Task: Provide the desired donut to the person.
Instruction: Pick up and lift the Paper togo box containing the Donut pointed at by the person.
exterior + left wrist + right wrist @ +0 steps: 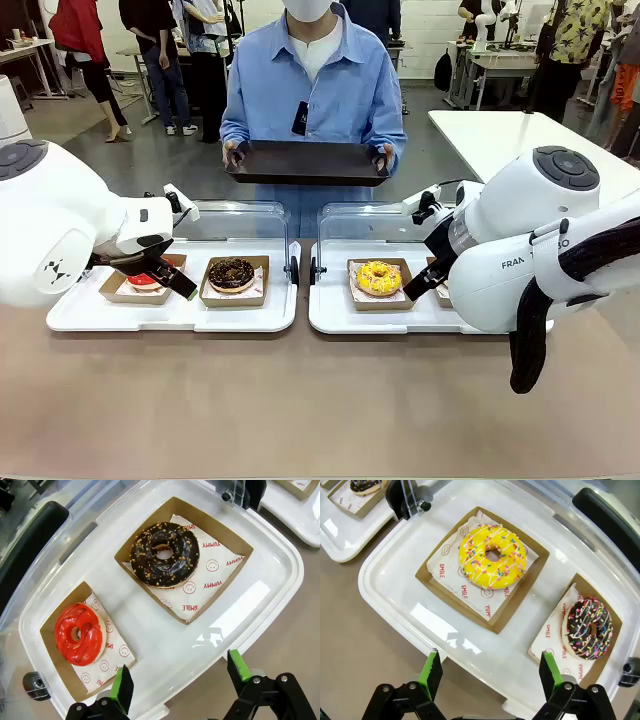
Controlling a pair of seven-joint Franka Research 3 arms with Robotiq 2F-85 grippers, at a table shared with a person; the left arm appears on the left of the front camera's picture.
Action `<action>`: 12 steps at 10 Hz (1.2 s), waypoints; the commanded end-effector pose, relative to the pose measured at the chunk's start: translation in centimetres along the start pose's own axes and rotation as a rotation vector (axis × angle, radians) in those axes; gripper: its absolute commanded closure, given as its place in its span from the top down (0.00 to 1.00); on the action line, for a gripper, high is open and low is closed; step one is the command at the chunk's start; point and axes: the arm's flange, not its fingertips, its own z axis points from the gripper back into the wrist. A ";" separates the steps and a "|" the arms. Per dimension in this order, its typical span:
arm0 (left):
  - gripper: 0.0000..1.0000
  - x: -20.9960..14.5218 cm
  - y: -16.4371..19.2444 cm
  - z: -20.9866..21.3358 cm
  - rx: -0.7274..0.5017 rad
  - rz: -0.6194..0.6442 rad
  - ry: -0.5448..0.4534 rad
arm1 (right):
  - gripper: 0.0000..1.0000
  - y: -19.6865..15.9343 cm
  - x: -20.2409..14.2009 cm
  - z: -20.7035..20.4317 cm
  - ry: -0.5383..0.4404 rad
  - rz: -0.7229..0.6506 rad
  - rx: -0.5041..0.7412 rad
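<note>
Left pincer (pixel 180 676) and right pincer (pixel 491 664) both apart, empty. Yellow donut (pixel 492 556), just beyond right pincer, looks light and soft, and its icing would smear. Clamp its cardboard tray (pixel 519 594) wall instead.

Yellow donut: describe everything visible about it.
The yellow donut is a whole ring with glossy yellow glaze, thin white icing lines and coloured sprinkles. It lies flat on white paper printed with red words and smiley faces, inside an open brown cardboard box. The box sits in the white tray on the robot's right, whose clear lid stands open behind it. The open right claw hangs near the tray's edge, apart from the donut.
</note>
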 end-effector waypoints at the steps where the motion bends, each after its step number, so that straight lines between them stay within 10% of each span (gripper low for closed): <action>1: 1.00 0.0 0.0 0.0 0.000 0.000 0.000 | 1.00 0.0 0.0 0.0 0.000 0.000 0.000; 12: 1.00 0.0 0.0 0.0 0.000 0.000 0.000 | 1.00 0.0 0.0 0.0 0.000 0.000 0.000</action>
